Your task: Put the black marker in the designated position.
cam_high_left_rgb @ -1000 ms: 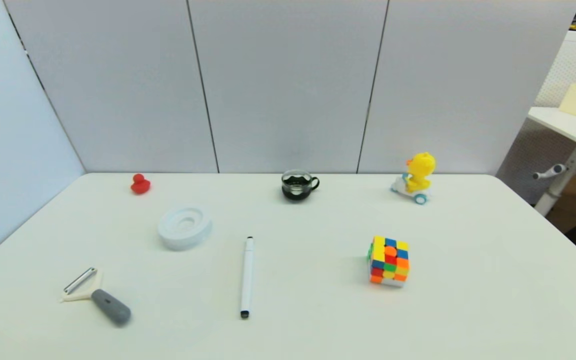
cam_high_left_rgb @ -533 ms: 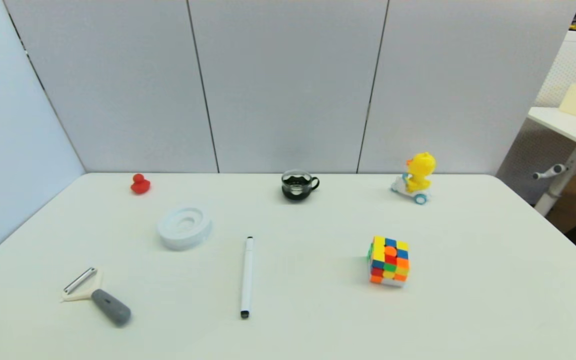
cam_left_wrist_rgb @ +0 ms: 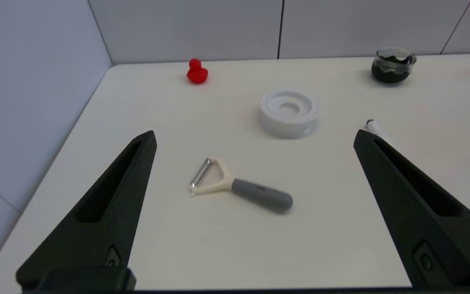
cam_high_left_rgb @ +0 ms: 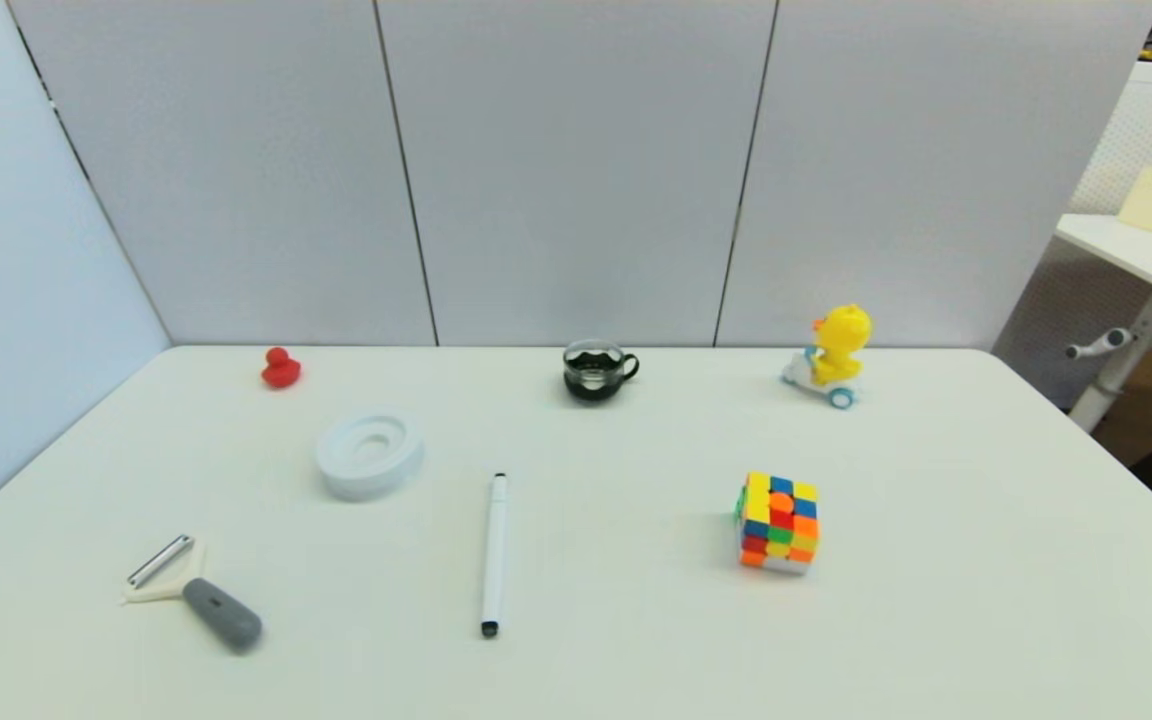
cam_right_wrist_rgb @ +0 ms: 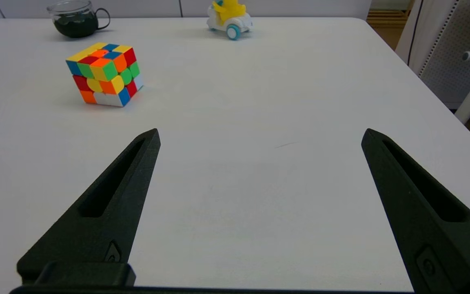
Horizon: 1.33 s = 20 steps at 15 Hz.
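The black marker [cam_high_left_rgb: 494, 553], a slim white barrel with black tips, lies lengthwise on the white table [cam_high_left_rgb: 936, 600], near the front centre. Only its far end [cam_left_wrist_rgb: 374, 126] shows in the left wrist view, behind one finger. Neither arm appears in the head view. My left gripper [cam_left_wrist_rgb: 253, 136] hangs open above the table's front left, short of the peeler, holding nothing. My right gripper [cam_right_wrist_rgb: 259, 134] is open over bare tabletop at the front right, also empty. The designated position carries no mark that I can see.
A grey-handled peeler [cam_high_left_rgb: 191, 592] lies front left, a white ring-shaped dish [cam_high_left_rgb: 369, 455] behind it. A red duck [cam_high_left_rgb: 280, 369], a dark glass cup [cam_high_left_rgb: 596, 370] and a yellow duck toy [cam_high_left_rgb: 831, 357] line the back. A colourful cube [cam_high_left_rgb: 779, 522] sits right of the marker.
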Tool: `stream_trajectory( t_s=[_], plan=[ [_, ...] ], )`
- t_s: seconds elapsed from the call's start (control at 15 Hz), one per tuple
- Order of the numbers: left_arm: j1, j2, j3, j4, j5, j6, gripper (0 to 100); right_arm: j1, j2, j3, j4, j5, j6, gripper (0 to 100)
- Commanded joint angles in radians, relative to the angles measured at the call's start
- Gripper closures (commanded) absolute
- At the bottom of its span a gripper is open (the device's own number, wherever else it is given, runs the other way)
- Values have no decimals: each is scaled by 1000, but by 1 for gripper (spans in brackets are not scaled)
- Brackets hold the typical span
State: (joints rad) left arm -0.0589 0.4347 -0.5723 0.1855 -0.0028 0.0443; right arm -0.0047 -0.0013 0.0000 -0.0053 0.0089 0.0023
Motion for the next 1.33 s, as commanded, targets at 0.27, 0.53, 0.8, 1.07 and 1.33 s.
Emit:
stream_trajectory(
  t_s=[0.27, 0.53, 0.8, 1.07, 1.33],
  plan=[
    [-81, 475, -402, 12, -3, 86, 0, 0, 1, 0, -1, 0, 1, 0],
    [-136, 625, -457, 11, -2, 117, 0, 0, 1, 0, -1, 0, 1, 0],
    [-248, 710, -531, 11, 0, 117, 0, 0, 1, 0, -1, 0, 1, 0],
    [-329, 776, -540, -46, 1, 111, 0, 0, 1, 0, -1, 0, -1, 0],
    [-381, 868, -567, -93, 26, 101, 0, 0, 1, 0, -1, 0, 1, 0]
  ],
)
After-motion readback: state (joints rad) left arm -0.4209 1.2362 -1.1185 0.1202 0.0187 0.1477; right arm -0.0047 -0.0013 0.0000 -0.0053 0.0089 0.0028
